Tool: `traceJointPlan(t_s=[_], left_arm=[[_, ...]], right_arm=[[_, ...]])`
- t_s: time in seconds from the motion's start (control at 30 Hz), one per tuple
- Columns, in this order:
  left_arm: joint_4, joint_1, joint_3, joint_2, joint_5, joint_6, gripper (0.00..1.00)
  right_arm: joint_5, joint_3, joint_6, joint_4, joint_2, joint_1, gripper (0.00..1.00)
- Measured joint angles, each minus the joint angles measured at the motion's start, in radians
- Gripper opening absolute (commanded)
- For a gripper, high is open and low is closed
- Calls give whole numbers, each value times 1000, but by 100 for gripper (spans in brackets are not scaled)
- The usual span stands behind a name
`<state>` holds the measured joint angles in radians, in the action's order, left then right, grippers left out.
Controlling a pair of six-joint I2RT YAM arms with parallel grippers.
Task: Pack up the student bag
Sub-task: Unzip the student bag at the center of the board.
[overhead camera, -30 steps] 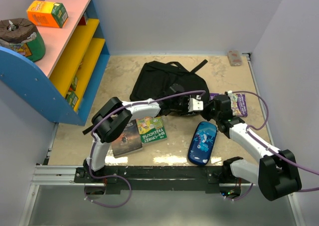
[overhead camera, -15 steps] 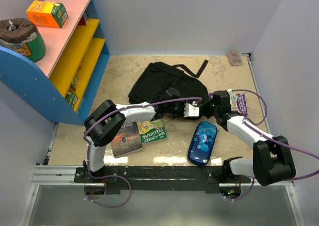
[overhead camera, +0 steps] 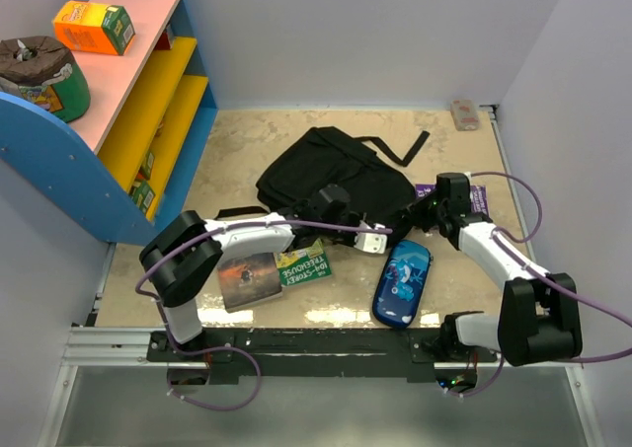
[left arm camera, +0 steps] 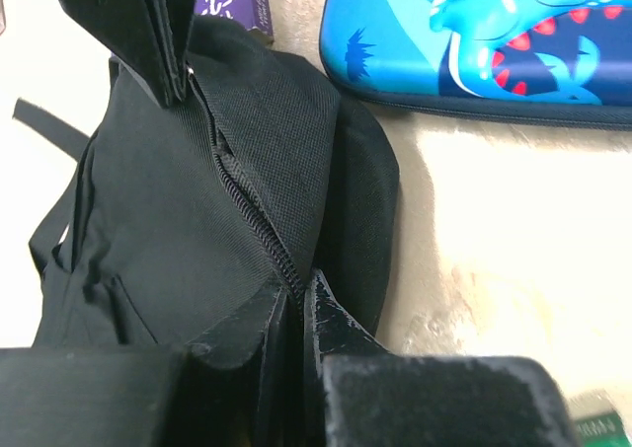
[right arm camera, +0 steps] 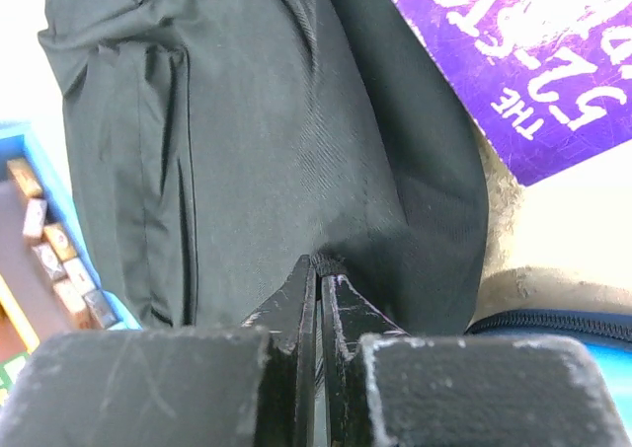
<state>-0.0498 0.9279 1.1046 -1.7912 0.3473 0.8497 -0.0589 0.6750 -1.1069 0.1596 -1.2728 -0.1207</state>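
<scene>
The student bag [overhead camera: 331, 176] is a floppy black backpack lying in the middle of the table. My left gripper [overhead camera: 387, 225] is at its near right corner, shut on the zip edge of the bag [left arm camera: 247, 200]. My right gripper [overhead camera: 415, 217] faces it from the right, shut on a fold of the bag's fabric [right arm camera: 296, 121]. In the left wrist view the right gripper's fingers [left arm camera: 163, 42] show at the top left. The two grippers hold the bag a short way apart.
A purple book [overhead camera: 474, 205] lies partly under the bag's right side. A blue pencil case [overhead camera: 402, 281] lies just in front of the grippers. Two books [overhead camera: 247, 277] [overhead camera: 304, 264] lie under the left forearm. A coloured shelf unit [overhead camera: 148, 121] stands at the left.
The left gripper has moved to its bag corner and shut on it, its elbow swinging left. The right wrist has moved back and right. The bag has shifted and spread to the right.
</scene>
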Motion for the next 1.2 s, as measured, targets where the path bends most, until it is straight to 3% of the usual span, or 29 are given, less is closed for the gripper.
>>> traceJointPlan(t_s=[0.23, 0.5, 0.87, 1.1, 1.2], left_arm=[[-4, 0, -58, 47, 0, 48, 8], [129, 0, -103, 119, -2, 153, 9], [305, -2, -88, 175, -5, 351, 12], [529, -18, -45, 223, -7, 407, 42], [599, -21, -44, 253, -9, 365, 45]], right_arm=[[15, 61, 54, 74, 5, 0, 0], [139, 280, 134, 101, -212, 23, 0], [119, 418, 178, 136, -381, 12, 0], [91, 415, 182, 52, -404, 10, 0], [96, 406, 192, -8, -393, -2, 0]])
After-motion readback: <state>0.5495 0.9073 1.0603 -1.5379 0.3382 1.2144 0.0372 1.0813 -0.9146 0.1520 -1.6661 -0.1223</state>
